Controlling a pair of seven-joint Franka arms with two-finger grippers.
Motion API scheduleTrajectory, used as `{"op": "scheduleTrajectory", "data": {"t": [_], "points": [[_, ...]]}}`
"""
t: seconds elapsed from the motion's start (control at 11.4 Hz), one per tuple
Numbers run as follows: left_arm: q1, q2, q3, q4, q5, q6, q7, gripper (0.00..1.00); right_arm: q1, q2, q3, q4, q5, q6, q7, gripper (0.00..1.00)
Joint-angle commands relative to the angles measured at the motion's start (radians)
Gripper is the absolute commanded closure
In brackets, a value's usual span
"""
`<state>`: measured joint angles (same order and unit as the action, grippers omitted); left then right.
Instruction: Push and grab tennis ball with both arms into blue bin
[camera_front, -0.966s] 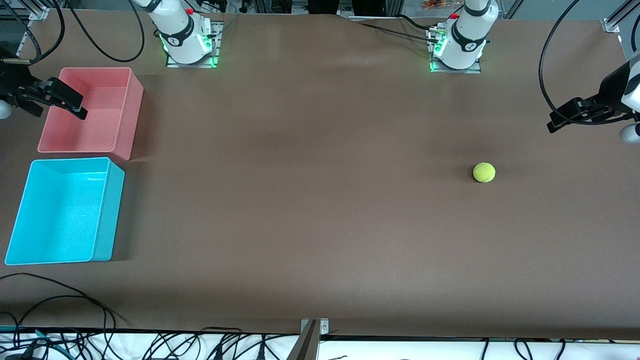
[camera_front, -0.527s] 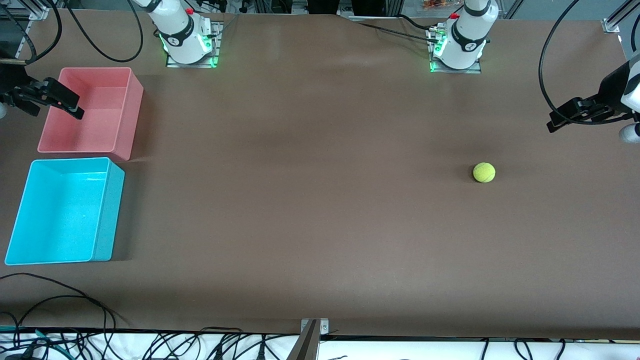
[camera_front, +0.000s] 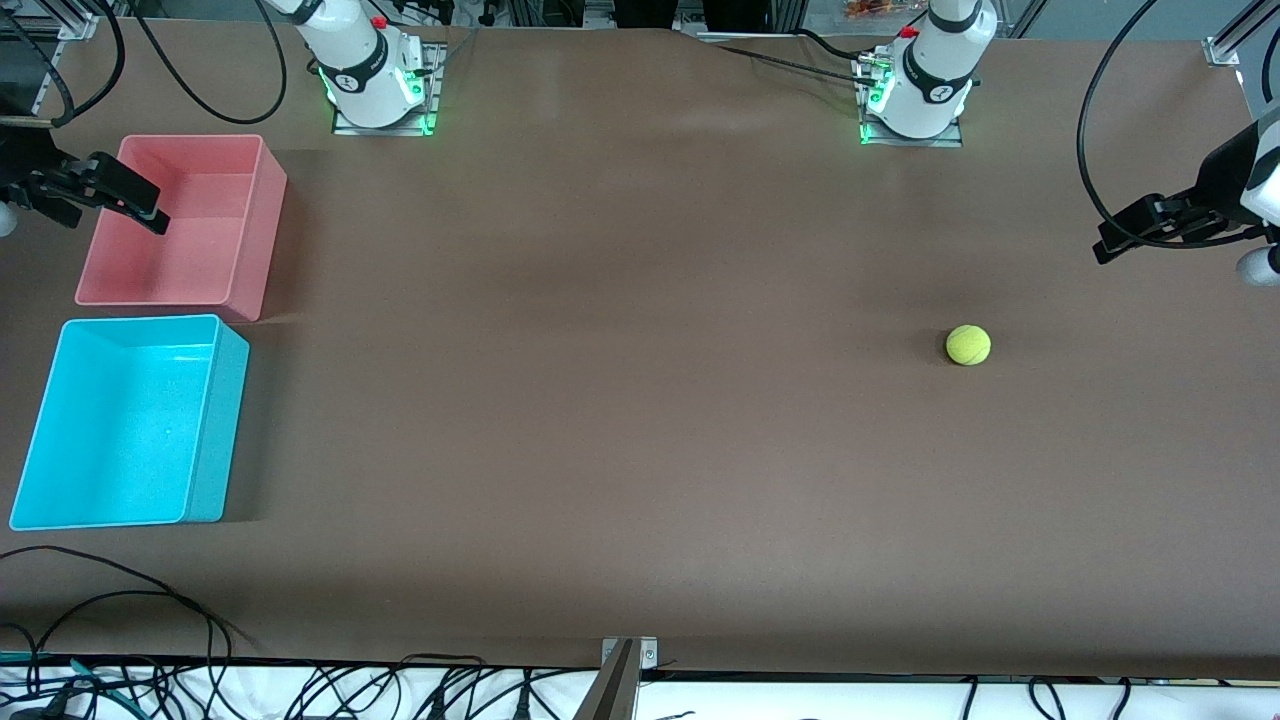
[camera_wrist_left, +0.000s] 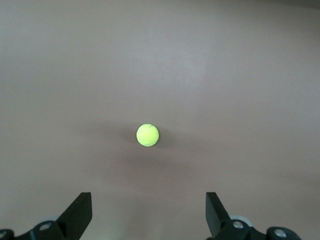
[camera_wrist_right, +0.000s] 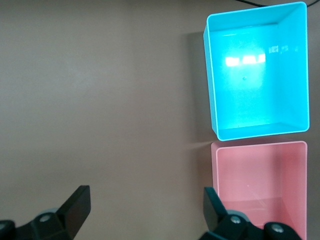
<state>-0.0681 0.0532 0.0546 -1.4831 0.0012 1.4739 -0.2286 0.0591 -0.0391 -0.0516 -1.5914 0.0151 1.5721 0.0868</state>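
My right gripper (camera_front: 95, 195) has drifted slightly off the pink bin (camera_front: 240, 210); left gripper (camera_front: 1150, 228) unchanged. Both spread, empty. Ball (camera_front: 968, 344) on counter (camera_front: 620, 400), well apart from blue bin (camera_front: 215, 420). Risk: off-center push rolls it astray.

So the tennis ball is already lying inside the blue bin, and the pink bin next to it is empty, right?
Not quite. The front view shows the tennis ball on the bare table toward the left arm's end, away from the blue bin. The pink bin is empty, as you said.
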Motion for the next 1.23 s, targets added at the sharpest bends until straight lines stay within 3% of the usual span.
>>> {"op": "scheduleTrajectory", "data": {"t": [0.0,0.35,1.14], "points": [[-0.007,0.01,0.001,0.023,0.029,-0.02,-0.006,0.0,-0.008,-0.007,-0.037,0.016,-0.001,-0.032,-0.01,0.0],[-0.007,0.01,0.001,0.023,0.029,-0.02,-0.006,0.0,-0.008,-0.007,-0.065,0.014,0.009,-0.035,-0.012,0.0],[-0.006,0.01,0.002,0.023,0.029,-0.02,-0.006,0.0,-0.004,-0.01,-0.054,0.045,0.011,-0.086,-0.009,0.0]]}}
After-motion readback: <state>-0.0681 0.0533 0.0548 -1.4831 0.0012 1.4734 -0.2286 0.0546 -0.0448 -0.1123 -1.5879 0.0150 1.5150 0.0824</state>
